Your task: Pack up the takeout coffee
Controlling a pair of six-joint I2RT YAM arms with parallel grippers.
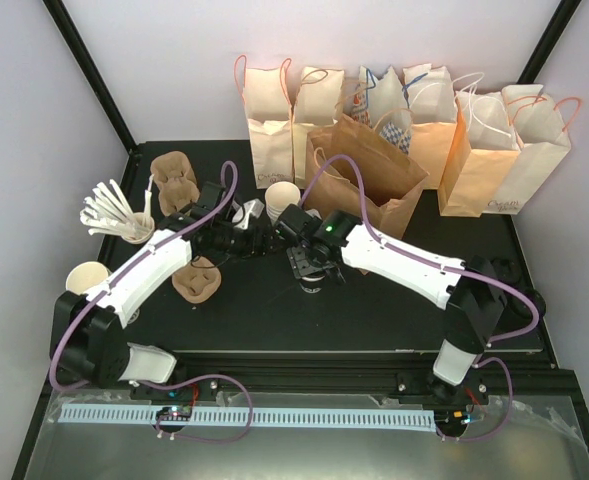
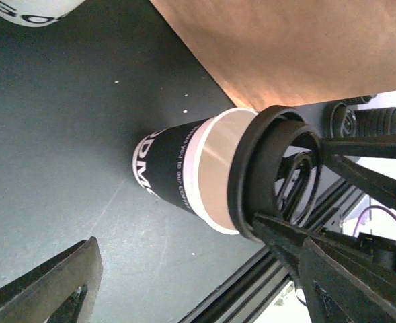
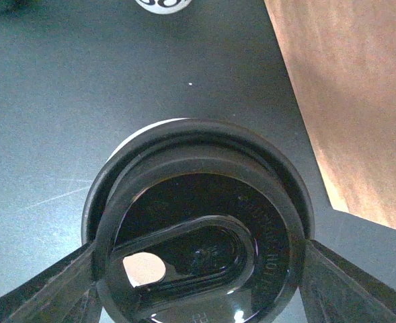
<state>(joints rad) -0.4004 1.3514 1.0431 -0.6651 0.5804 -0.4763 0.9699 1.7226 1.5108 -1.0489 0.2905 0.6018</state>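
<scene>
Right fingers [image 3: 56, 296] pinched just the lid, above the open coffee cup [image 2: 184, 175], left fingers [image 2: 43, 286] spread; needed a slow, level lowering w/ steady grip, as lid cd go on crooked.

Lid [image 3: 265, 202] glossy black plastic — cup [image 2: 214, 176] smooth paper — table [image 3: 83, 81] matt, dark.

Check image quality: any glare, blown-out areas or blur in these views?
Top external: the pale paper bags at the back wash out. Left wrist: takeout coffee sharp, right edge of the frame blown white. Right wrist: the lid fills the frame, slightly soft, with a faint sheen.
</scene>
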